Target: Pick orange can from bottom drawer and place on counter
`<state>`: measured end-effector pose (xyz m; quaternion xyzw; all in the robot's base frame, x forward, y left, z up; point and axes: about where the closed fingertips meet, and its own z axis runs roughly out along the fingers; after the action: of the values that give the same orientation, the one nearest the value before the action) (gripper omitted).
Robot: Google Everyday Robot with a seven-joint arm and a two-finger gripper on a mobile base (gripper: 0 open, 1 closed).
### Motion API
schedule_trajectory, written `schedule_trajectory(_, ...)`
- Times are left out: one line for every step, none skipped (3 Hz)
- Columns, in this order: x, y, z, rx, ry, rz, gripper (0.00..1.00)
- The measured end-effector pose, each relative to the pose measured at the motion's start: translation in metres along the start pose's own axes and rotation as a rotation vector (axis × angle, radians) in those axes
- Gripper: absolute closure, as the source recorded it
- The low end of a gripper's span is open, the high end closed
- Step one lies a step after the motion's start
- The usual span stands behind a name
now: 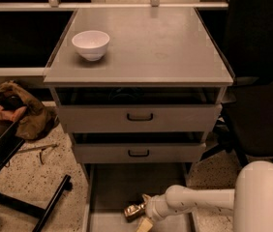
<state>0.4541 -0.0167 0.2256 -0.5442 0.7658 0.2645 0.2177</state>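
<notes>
1. We see the bottom drawer (pixel 119 185) pulled out towards the camera, under two shut drawers, the upper drawer (pixel 98 118) and the middle drawer (pixel 102 153), each with a black handle.
2. The orange can (pixel 133 211) lies on its side on the bottom drawer's floor, near the front, roughly mid-width. It looks dented.
3. The gripper (pixel 144 211) is down in the bottom drawer at the can's right end. The white arm (pixel 199 199) reaches in from the lower right.
4. The fingers (pixel 145 224) are spread apart: one pale tip shows just below the can's end, the other just above it, with the can's right end between them. We cannot tell whether either tip touches the can.
5. The can is not lifted; it sits on the drawer floor.
6. The bench (pixel 156 52) above carries a white bowl (pixel 91 43) near its left edge.
7. On the speckled floor (pixel 54 170) to the left we see a brown bundle (pixel 22 111) and a black chair base (pixel 35 204). A black chair (pixel 260 120) stands to the right of the cabinet.
</notes>
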Motion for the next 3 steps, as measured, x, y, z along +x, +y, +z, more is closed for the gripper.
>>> schedule_trajectory(0.0,0.0,0.0,0.0,0.0,0.0,0.0)
schedule_trajectory(0.0,-0.009,0.014,-0.003,-0.012,-0.001,0.0)
schedule_trajectory(-0.001,-0.021,0.029,0.007,-0.007,-0.009,0.0)
